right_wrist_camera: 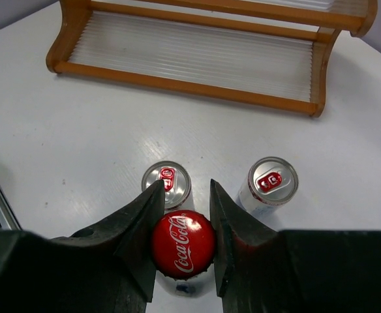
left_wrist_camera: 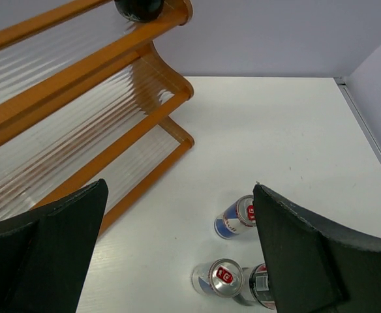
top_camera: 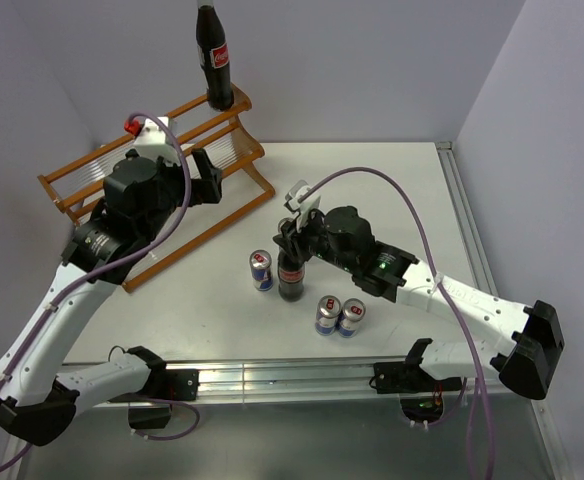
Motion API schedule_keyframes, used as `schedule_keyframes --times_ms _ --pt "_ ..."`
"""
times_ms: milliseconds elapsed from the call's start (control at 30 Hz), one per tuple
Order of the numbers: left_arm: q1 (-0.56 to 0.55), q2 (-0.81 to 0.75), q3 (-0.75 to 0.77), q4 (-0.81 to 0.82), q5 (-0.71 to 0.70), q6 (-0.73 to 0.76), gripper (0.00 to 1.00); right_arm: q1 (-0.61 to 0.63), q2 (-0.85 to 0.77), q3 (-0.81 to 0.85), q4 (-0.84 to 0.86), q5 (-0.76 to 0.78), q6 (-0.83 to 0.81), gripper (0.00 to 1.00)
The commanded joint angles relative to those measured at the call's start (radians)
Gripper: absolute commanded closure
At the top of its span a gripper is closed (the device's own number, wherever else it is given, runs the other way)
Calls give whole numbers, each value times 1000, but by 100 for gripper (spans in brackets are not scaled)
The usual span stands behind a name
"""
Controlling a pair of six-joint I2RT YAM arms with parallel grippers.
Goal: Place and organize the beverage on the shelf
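Two bottles: overhead I saw one bottle (top_camera: 213, 55) atop the shelf (top_camera: 222, 223), the other bottle (top_camera: 291, 287) on the counter (top_camera: 392, 190).
Right claw (right_wrist_camera: 184, 199): wrist view showed it pinching that cap (right_wrist_camera: 183, 243).
Left claw (left_wrist_camera: 179, 189): wide, raised beside shelf.

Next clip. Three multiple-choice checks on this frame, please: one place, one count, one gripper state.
1. Where is the free cola bottle? A) standing atop the shelf B) inside a box C) on the floor
2. How many cans show on the table from above? A) one B) four C) five
3. The right gripper has its jaws: A) spread wide, empty B) closed around the second bottle at its red cap C) gripping a can
Key: 1A, it stands upright on the shelf's top end. 2B, one can left of the second bottle, one behind it, two right. 3B, the right wrist view shows the cap pinched between the jaws.
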Motion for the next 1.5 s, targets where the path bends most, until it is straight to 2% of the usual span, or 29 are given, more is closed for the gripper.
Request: schedule_keyframes --times_ms 0,133,367,467,500,700,800,967,1167,1467 --pt "-7 -40 -59 88 53 -23 1 3 -28 119 119 23 -42 100" --pt "-8 -62 -156 226 134 -46 0 3 -27 231 87 67 -69 100" --pt "-11 -86 -332 476 300 -50 0 1 9 418 -17 242 -82 100" --pt "-16 -100 -416 602 422 -21 1 1 24 503 -69 290 -81 100" --pt "-19 -103 -437 631 480 -4 1 1 33 526 -103 300 -82 100" --pt "-74 -103 -547 811 613 71 0 1 110 754 -294 333 -78 100" --pt "-128 -88 -553 831 607 127 1 3 139 853 -377 307 -61 100" --pt "-252 -30 -500 802 481 206 0 3 164 969 -480 238 -7 100" --pt "-296 25 -449 787 467 240 0 29 187 1069 -597 173 -1 100" --pt "-339 79 -408 794 452 246 1 116 164 1038 -597 235 -23 100"
